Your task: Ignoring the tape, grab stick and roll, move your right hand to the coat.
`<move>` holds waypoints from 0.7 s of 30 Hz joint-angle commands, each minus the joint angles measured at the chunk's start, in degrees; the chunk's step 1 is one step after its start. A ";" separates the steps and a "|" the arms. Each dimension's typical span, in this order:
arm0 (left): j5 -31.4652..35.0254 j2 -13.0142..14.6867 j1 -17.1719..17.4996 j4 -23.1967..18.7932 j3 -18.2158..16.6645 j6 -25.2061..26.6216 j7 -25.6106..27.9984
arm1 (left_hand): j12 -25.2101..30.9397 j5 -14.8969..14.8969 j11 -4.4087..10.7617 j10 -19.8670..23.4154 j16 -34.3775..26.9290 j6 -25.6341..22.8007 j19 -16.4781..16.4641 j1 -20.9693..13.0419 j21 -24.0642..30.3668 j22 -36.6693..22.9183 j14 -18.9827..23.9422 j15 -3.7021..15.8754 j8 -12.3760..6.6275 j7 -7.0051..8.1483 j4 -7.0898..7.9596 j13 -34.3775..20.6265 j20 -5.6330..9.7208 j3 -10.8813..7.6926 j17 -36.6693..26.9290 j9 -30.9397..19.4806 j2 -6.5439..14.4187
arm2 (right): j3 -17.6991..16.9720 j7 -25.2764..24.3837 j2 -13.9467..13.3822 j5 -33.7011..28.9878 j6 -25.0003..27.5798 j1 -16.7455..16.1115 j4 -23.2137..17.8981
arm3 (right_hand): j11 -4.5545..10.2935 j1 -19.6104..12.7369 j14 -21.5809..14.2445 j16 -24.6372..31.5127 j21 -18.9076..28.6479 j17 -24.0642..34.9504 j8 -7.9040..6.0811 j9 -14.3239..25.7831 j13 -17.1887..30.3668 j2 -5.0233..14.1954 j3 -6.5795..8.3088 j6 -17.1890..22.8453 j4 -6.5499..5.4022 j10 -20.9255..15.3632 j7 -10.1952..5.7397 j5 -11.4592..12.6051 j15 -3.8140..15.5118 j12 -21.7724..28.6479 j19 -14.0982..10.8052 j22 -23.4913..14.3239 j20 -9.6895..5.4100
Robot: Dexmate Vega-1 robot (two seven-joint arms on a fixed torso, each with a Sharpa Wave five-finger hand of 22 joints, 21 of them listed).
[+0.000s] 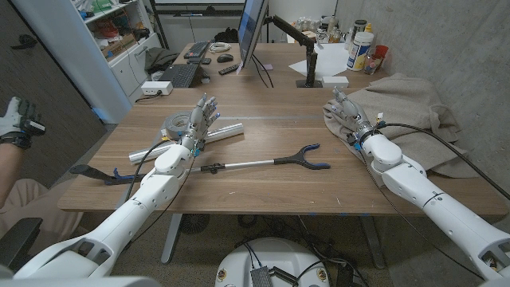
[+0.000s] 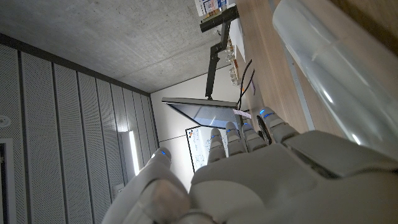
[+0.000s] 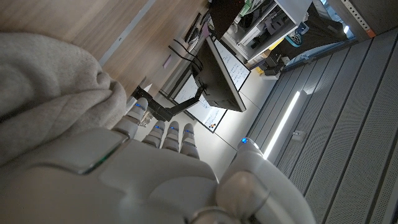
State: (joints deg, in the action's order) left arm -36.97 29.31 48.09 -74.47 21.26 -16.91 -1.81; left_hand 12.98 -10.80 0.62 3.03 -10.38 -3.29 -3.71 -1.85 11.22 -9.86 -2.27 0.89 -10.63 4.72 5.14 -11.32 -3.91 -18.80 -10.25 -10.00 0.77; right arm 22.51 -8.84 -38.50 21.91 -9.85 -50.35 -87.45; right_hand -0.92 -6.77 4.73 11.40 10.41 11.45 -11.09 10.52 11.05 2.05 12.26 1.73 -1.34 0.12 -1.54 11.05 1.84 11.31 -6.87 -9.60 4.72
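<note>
The right hand (image 1: pixel 344 112), fingers extended and holding nothing, stands at the near edge of the beige coat (image 1: pixel 410 100), held in the air above its folds; the right wrist view shows the fabric (image 3: pixel 50 81) beside the fingers. The reaching step is thus not yet complete; the remaining move is well down to the cloth. The left hand (image 1: pixel 201 119), open and empty, hovers by the roll (image 1: pixel 195 139), the tape (image 1: pixel 177 124) and the stick (image 1: pixel 263 163).
</note>
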 commanded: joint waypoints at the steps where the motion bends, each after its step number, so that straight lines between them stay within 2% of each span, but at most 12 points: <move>1: 0.18 -0.11 0.31 -0.41 -0.10 0.08 0.95 | 0.18 -0.33 -0.10 0.76 0.27 -0.65 1.33 -0.34 -0.48 -0.20 -1.99 0.20 -0.39 0.07 -0.17 -0.29 0.46 0.22 -0.18 -0.32 0.05 | 0.68 -1.98 -1.43 -3.88 2.52 -0.06 -2.20 | 0.14 -0.86 0.87 -0.28 -0.04 0.01 -0.31 0.29 0.16 -0.33 0.19 0.21 0.55 0.35 -0.59 0.32 0.04 0.04 0.30 -0.17 0.14; 8: 0.16 -0.06 0.29 -0.43 -0.07 0.13 0.85 | 0.20 -0.34 -0.06 0.86 0.19 -0.73 1.38 -0.25 -0.46 -0.21 -2.02 0.26 -0.39 -0.07 -0.12 -0.29 0.49 0.29 -0.19 -0.32 0.03 | 0.82 -3.01 -1.97 -5.59 3.53 -0.19 -3.28 | 0.05 -1.33 1.22 -0.35 -0.04 -0.03 -0.26 0.29 0.17 -0.47 0.27 0.13 0.98 0.63 -0.59 0.27 -0.03 -0.05 0.60 -0.17 0.11; 11: 0.16 -0.02 0.36 -0.54 -0.09 0.21 0.94 | 0.21 -0.34 -0.04 0.90 0.16 -0.63 1.38 -0.21 -0.44 -0.21 -2.06 0.20 -0.34 -0.05 -0.10 -0.29 0.50 0.33 -0.20 -0.32 0.03 | 0.95 -3.50 -2.79 -6.87 4.93 -0.23 -4.39 | 0.05 -1.49 1.35 -0.37 -0.03 -0.04 -0.22 0.30 0.17 -0.50 0.30 0.05 1.12 0.97 -0.72 0.25 -0.02 -0.16 0.68 -0.18 0.10; 12: 0.15 0.04 0.47 -0.66 -0.12 0.18 0.95 | 0.21 -0.34 -0.04 0.91 0.15 -0.63 1.40 -0.20 -0.44 -0.21 -2.07 0.20 -0.33 -0.04 -0.10 -0.29 0.47 0.34 -0.20 -0.32 0.02 | 1.20 -4.04 -3.80 -8.40 6.51 -0.27 -5.74 | 0.06 -1.55 1.42 -0.39 -0.06 -0.04 -0.19 0.30 0.17 -0.52 0.31 -0.02 1.17 1.01 -0.75 0.24 -0.04 -0.17 0.80 -0.18 0.07; 20: 0.10 0.06 0.45 -0.66 -0.12 0.30 0.92 | 0.21 -0.35 -0.02 0.95 0.07 -0.56 1.37 -0.14 -0.39 -0.21 -2.08 0.18 -0.29 -0.13 -0.06 -0.29 0.47 0.42 -0.20 -0.32 0.02 | 1.14 -4.54 -4.38 -9.71 7.83 -0.40 -7.01 | 0.05 -1.89 1.98 -0.53 -0.15 -0.07 -0.07 0.31 0.18 -0.56 0.38 -0.32 1.48 1.26 -0.82 0.20 -0.11 -0.21 1.35 -0.18 0.05; 21: 0.15 0.07 0.41 -0.64 -0.07 0.29 0.86 | 0.19 -0.35 -0.01 0.92 0.06 -0.57 1.37 -0.13 -0.39 -0.21 -2.07 0.17 -0.29 -0.13 -0.05 -0.29 0.47 0.42 -0.20 -0.32 0.02 | 1.56 -5.06 -5.10 -11.35 9.20 -0.26 -8.01 | 0.11 -1.93 2.03 -0.53 -0.15 -0.07 -0.07 0.31 0.18 -0.56 0.39 -0.32 1.51 1.31 -0.80 0.20 -0.10 -0.23 1.37 -0.18 0.05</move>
State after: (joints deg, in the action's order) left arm -36.87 29.29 48.44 -74.99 21.21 -16.71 -0.98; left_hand 12.98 -10.80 0.52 3.55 -10.16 -3.60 -2.72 -1.85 10.80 -10.02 -3.97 1.06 -10.63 4.40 5.13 -11.31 -3.08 -18.45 -10.25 -10.00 0.77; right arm 23.46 -12.25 -41.56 14.87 -4.50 -50.59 -92.30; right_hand -0.82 -7.90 6.26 11.01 10.41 11.18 -11.09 10.52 11.04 1.51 12.43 1.42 -0.23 0.64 -1.85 11.05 1.74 11.31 -5.66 -9.61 5.12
